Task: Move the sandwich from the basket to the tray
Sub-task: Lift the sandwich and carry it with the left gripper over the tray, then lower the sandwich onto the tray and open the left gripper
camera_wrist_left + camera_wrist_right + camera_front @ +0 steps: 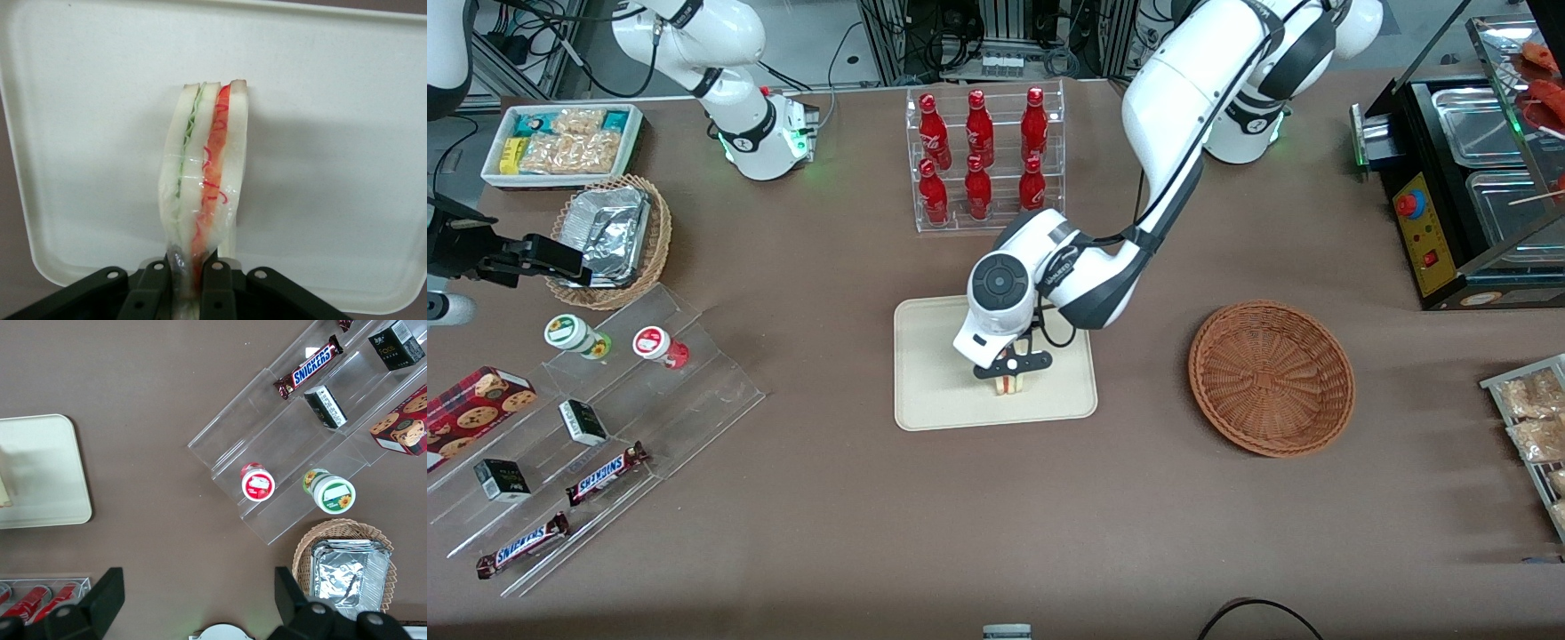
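Observation:
My left gripper (pixel 1011 374) is over the cream tray (pixel 934 356) and is shut on the sandwich (pixel 1008 384), a wedge of white bread with green and red layers in clear wrap. In the left wrist view the black fingers (pixel 217 287) pinch the wrapped end of the sandwich (pixel 207 167), whose body hangs over the tray (pixel 333 133). I cannot tell whether it touches the tray. The reddish-brown wicker basket (pixel 1272 376) stands empty beside the tray, toward the working arm's end of the table.
A clear rack of red bottles (pixel 983 160) stands farther from the front camera than the tray. A clear stepped shelf (pixel 596 427) with cups, boxes and Snickers bars, a tan basket with a foil container (pixel 611 236) and a white snack bin (pixel 562 142) lie toward the parked arm's end.

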